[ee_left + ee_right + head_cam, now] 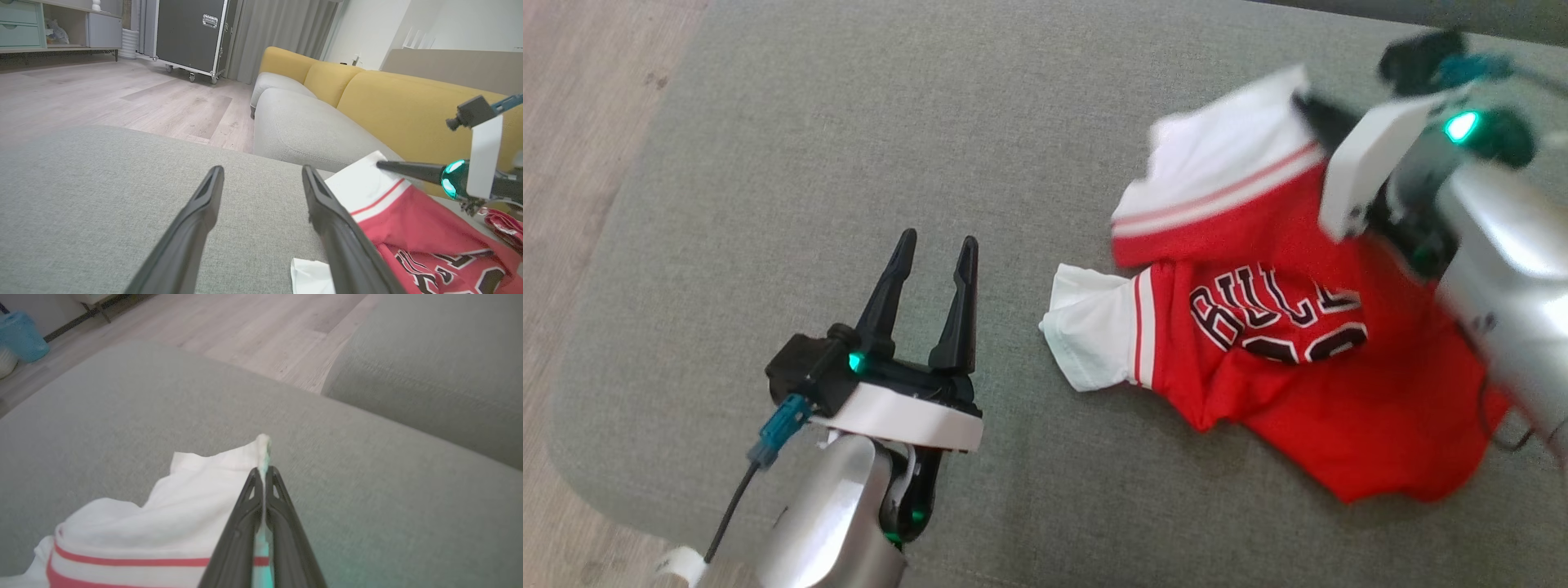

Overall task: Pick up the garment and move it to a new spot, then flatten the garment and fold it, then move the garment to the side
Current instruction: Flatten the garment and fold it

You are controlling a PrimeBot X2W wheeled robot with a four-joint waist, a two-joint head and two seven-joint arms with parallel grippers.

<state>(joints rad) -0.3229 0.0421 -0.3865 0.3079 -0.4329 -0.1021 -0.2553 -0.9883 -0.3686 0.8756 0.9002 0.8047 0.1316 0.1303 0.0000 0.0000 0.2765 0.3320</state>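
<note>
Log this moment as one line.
right end effector: shut on jersey white edge; left end effector: open, apart from jersey; jersey: crumpled on grey cushion

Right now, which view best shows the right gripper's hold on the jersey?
The right wrist view: the right gripper is shut on the jersey, white edge pinched at its tips. The head view blurs that grip behind the wrist; the left wrist view shows it side-on.

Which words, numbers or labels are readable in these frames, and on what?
"BULL": chest lettering on the red jersey; whatever follows is too creased to read.
Number beneath: folded over, unreadable.
Left wrist view: the print is cut off, unreadable.
</note>
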